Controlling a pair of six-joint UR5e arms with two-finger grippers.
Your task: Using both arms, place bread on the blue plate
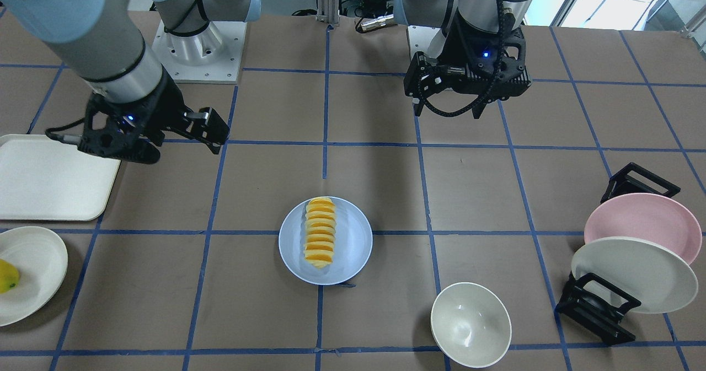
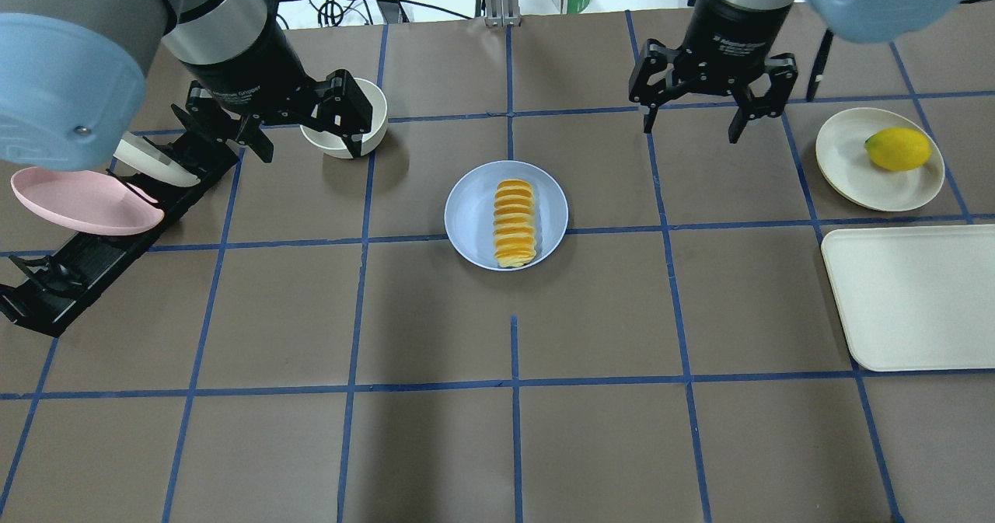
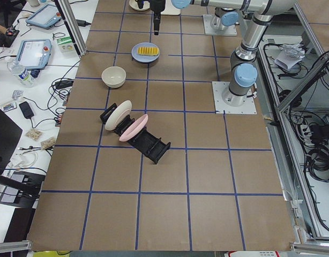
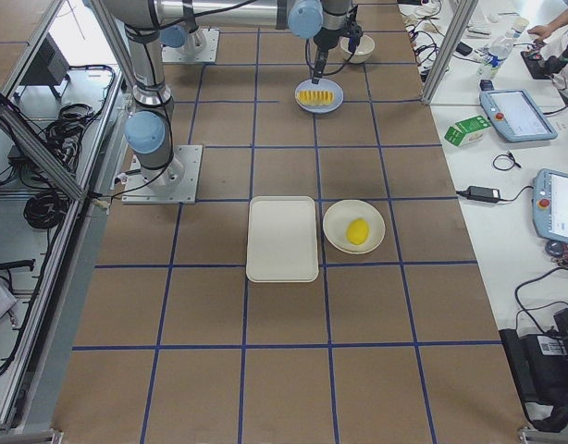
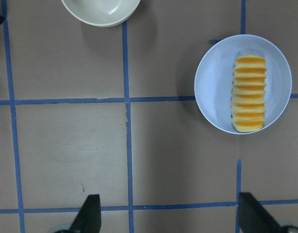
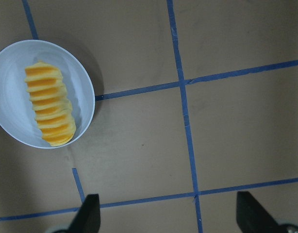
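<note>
Bread: we see the bread (image 2: 515, 223) lying flat on the blue plate (image 2: 469, 214), along its middle, with both ends inside the rim.
Blue plate: it sits near the table's centre, on a crossing of blue tape lines, and the loaf is all it holds.
Step in hand: we judge the placing done, since neither arm touches the loaf.
Left gripper: the left gripper (image 1: 448, 113) hangs above the table, well apart from the plate, its jaws spread wide and holding nothing.
Right gripper: the right gripper (image 2: 691, 133) hangs on the plate's other side, also well apart from it, with its jaws spread and holding nothing.
Next move: we think nothing remains but to keep both arms clear of the plate so the loaf is not disturbed.
White bowl: the white bowl (image 1: 470, 324) holds nothing that we can see.
Cream plate: the cream plate (image 2: 843, 167) carries a yellow fruit (image 2: 898, 148).
Tray: the tray (image 2: 909, 298), just beside that plate, shows only its bare surface.
Rack: the black rack (image 1: 598, 307) holds a pink plate (image 1: 642, 222) and a white plate (image 1: 634, 274), both tilted.
</note>
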